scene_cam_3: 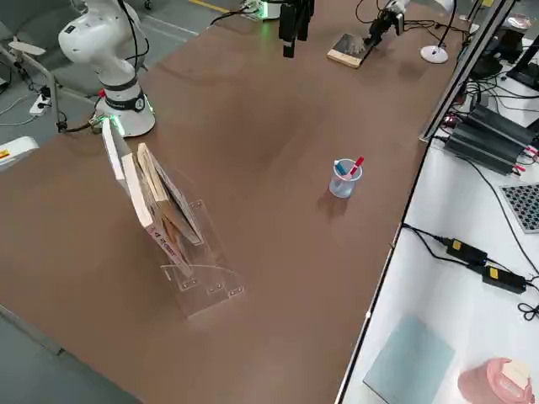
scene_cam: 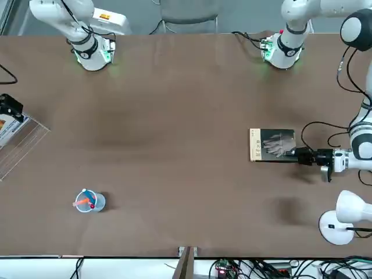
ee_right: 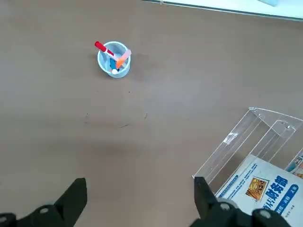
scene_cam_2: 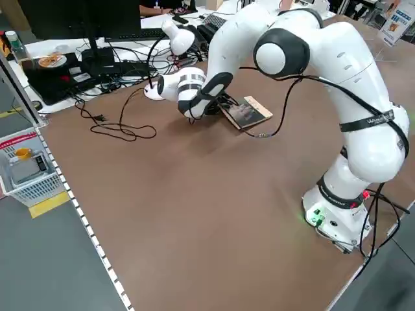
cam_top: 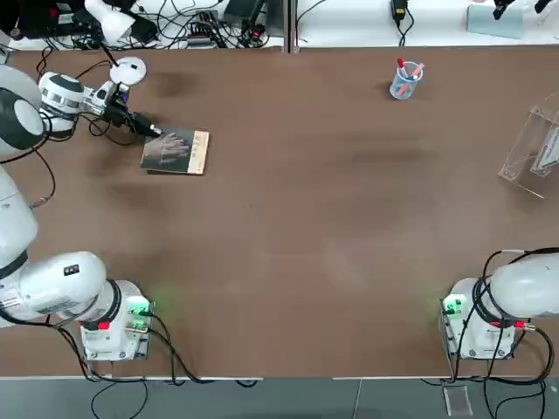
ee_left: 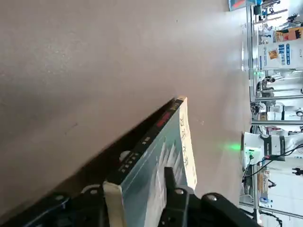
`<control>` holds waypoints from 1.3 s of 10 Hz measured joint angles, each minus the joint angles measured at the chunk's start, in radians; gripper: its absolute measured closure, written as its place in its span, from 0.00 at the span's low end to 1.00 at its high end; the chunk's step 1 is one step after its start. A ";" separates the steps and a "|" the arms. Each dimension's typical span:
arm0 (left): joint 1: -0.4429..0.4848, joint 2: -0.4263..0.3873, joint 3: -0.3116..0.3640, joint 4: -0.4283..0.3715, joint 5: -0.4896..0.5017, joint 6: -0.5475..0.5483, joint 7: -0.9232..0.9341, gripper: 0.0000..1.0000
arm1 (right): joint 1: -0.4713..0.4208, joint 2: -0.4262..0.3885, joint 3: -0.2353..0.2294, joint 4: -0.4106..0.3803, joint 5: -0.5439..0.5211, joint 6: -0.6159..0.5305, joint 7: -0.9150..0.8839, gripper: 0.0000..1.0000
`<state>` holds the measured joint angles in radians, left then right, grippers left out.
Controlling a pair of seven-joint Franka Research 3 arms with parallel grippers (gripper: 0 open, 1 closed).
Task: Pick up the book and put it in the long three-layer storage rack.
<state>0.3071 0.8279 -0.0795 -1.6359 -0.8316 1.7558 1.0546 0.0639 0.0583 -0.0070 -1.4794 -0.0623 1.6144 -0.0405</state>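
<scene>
The book (cam_top: 176, 151) lies upper left in the top view, right of centre in the front view, tan strip away from the left gripper (cam_top: 155, 132), whose jaws are closing on one edge; the left wrist view shows one finger over the cover, one under, and that edge lifted off the table (cam_top: 297, 244). Risks, as I judge them: the grip is only at an edge, so a thin book could sag, pivot or slip out on the lift; the carry is long, since the rack (cam_top: 534, 148) sits at the far right edge of the top view, well apart from the book. The rack already holds booklets, seen in the right side view, so the book could catch on them or on a clear tier edge when it goes in. The pen cup (cam_top: 404, 80), upper right in the top view, stands near a straight path. A white lamp (cam_top: 127, 70) and loose cables sit just beside the left gripper, a snag risk. The right gripper (ee_right: 137, 201) hovers near the rack, jaws wide, empty.
</scene>
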 joint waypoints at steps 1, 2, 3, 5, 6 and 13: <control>0.000 0.000 0.000 0.000 0.000 0.000 -0.016 0.70 | 0.000 0.000 0.001 0.000 0.000 -0.001 0.000 0.00; 0.000 0.000 0.000 0.000 0.000 0.000 -0.040 0.71 | 0.000 0.000 0.002 0.000 0.000 -0.001 -0.001 0.00; 0.000 0.000 0.000 0.000 0.000 -0.005 -0.060 0.78 | 0.001 0.000 0.003 0.000 -0.001 -0.001 -0.003 0.00; 0.000 0.000 0.000 0.000 0.000 -0.027 -0.086 0.86 | 0.002 0.000 0.006 0.000 -0.005 -0.001 -0.003 0.00; 0.000 0.000 0.000 0.001 -0.003 -0.041 -0.090 0.97 | 0.002 0.000 0.006 0.000 -0.005 -0.002 -0.002 0.00; -0.007 -0.001 -0.020 0.062 -0.004 -0.096 -0.186 0.97 | 0.002 0.000 0.009 -0.001 0.002 -0.023 0.038 0.00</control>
<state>0.3005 0.8264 -0.0992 -1.5736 -0.8359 1.6602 0.8688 0.0660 0.0584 0.0024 -1.4800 -0.0602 1.5909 -0.0024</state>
